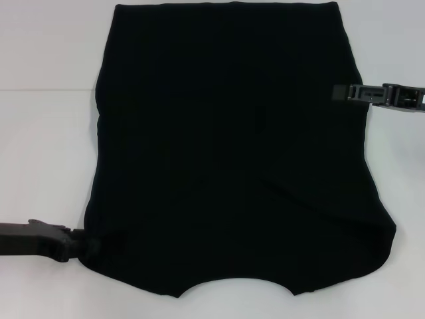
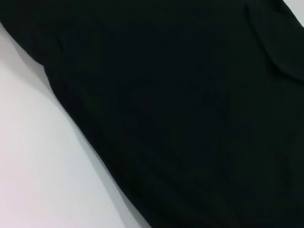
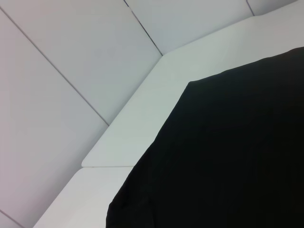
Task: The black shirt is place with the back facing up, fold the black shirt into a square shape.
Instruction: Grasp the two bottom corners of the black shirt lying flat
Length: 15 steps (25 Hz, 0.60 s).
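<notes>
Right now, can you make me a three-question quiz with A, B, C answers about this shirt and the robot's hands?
1. Where is the neckline of the black shirt?
A. nearest the robot
B. farthest away
C. hidden under a sleeve

2. What colour is the table?
A. brown
B. white
C. green

3. How does the shirt lie?
A. rolled in a ball
B. hanging in the air
C. spread flat

Answers:
1 A, the curved cutout sits at the near edge.
2 B, bare white shows all round.
3 C, it covers the table, with the left tool at its near corner and the right tool at its far side edge.
</notes>
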Each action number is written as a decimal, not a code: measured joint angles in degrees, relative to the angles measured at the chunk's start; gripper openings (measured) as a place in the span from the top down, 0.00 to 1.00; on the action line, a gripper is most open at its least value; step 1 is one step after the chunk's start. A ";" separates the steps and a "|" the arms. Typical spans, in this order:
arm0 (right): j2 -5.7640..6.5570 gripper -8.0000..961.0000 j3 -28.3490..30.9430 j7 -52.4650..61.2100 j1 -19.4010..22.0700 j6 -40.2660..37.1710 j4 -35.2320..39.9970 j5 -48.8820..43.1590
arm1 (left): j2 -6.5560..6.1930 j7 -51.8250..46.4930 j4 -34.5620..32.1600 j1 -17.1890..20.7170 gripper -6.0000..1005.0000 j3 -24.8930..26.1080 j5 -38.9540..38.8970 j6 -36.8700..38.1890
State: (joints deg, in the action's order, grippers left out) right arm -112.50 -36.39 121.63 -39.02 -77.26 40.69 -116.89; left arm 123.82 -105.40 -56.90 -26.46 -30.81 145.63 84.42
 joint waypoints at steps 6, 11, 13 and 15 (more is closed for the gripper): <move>0.00 0.05 -0.01 0.02 0.30 -0.08 0.00 0.00 | 0.00 -0.03 0.00 -0.09 0.56 -0.05 0.01 -0.14; 0.10 0.05 -0.13 0.05 0.80 -0.09 0.00 -0.25 | -0.05 -0.06 -0.06 -0.27 0.76 -0.05 0.01 -0.04; 0.26 0.06 -0.39 0.19 1.18 -0.11 0.00 -0.79 | -0.09 -0.11 -0.06 -0.41 0.84 -0.05 0.00 0.25; 0.78 0.06 -0.57 1.58 1.56 -0.45 0.00 -2.77 | -0.13 -0.15 -0.06 -0.48 0.91 -0.05 -0.01 0.47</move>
State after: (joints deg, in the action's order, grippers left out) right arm -111.72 -36.96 123.21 -37.46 -77.71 40.69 -119.66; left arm 123.69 -105.55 -56.96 -26.94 -30.86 145.62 84.90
